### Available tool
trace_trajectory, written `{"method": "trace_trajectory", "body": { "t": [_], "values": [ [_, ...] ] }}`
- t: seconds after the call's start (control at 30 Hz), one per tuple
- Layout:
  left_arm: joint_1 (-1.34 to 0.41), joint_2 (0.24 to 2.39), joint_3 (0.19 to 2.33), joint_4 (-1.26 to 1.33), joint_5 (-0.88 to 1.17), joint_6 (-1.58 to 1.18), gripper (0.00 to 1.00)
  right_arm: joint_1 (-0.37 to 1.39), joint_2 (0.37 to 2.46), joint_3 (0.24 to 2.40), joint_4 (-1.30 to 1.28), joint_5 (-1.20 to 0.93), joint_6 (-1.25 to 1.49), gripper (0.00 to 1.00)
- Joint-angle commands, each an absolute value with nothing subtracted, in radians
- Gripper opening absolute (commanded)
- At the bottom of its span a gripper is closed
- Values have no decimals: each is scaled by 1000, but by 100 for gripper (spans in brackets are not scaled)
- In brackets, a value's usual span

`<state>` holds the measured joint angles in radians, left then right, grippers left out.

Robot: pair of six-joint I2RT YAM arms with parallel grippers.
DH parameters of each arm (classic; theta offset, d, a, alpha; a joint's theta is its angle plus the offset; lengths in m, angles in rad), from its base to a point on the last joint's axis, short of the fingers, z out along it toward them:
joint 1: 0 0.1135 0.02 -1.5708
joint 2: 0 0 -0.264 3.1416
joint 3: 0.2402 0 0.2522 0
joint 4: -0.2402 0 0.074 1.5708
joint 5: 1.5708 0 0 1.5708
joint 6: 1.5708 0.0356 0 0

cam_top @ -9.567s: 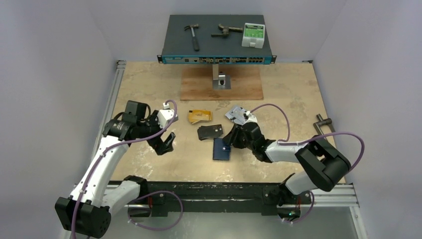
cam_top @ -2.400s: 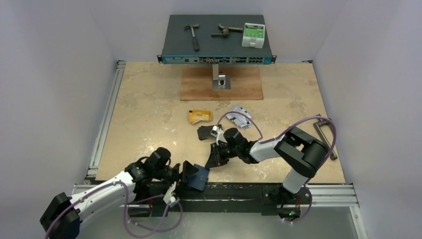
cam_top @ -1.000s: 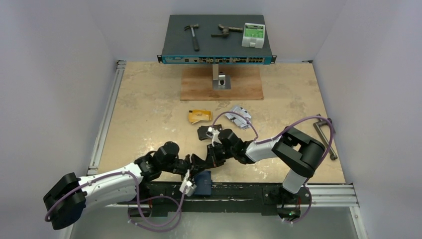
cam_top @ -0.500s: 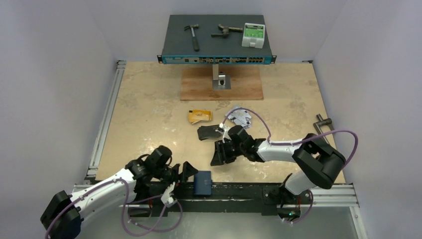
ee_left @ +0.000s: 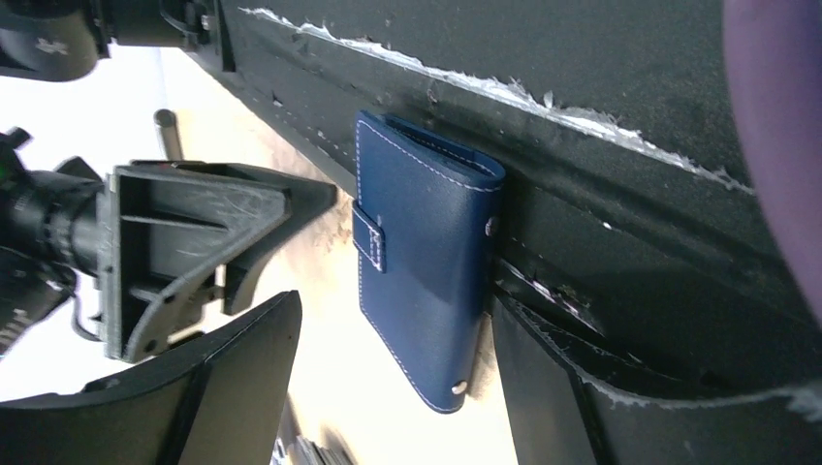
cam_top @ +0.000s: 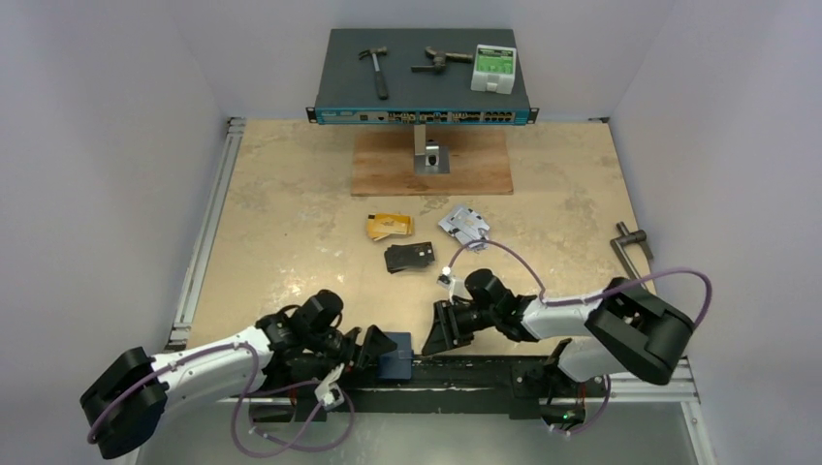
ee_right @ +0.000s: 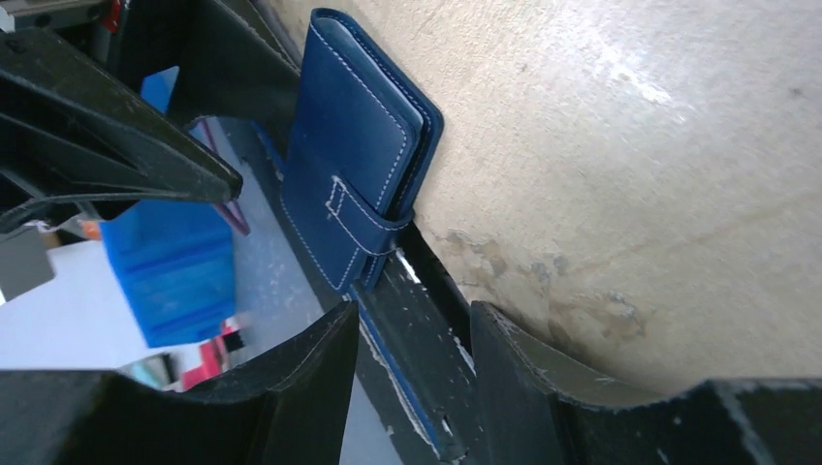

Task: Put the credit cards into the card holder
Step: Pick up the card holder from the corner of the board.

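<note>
Presently card holder [cam_top: 395, 355], snapped shut, overhangs the rail [cam_top: 485, 368]; left gripper [cam_top: 371, 347] wide, right gripper [cam_top: 441, 334] narrower, both empty, flanking it, probably to reopen it.

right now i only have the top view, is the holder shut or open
Observer: shut. In the left wrist view the holder is folded flat, with its tab fastened across the front.
Operator: is the left hand gripping it
Observer: no. The left hand is open. The holder lies between its fingers, with a clear gap on the tab side.
Operator: and the right
Observer: the right hand is open and empty. The holder lies ahead of its fingertips, apart from them.
</note>
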<state>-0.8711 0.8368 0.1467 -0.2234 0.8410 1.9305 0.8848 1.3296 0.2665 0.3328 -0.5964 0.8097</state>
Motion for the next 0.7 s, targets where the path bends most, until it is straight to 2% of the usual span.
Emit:
{"method": "trace_trajectory", "body": {
  "t": [0.0,0.23,0.3,0.5,0.67],
  "values": [
    [-903,818,71,-93,944,1828,71,894,1484,288,501,-672,864,46],
    [-905,974,60,145,974,1765,64,899,1702,402,590,-707,865,32],
    [-905,984,77,142,969,1744,58,902,1724,421,588,-710,861,29],
    [-905,997,110,176,904,1639,32,902,1732,446,558,-702,842,25],
    [-906,972,111,275,813,1504,0,891,1682,435,516,-696,822,27]
  ]
}}
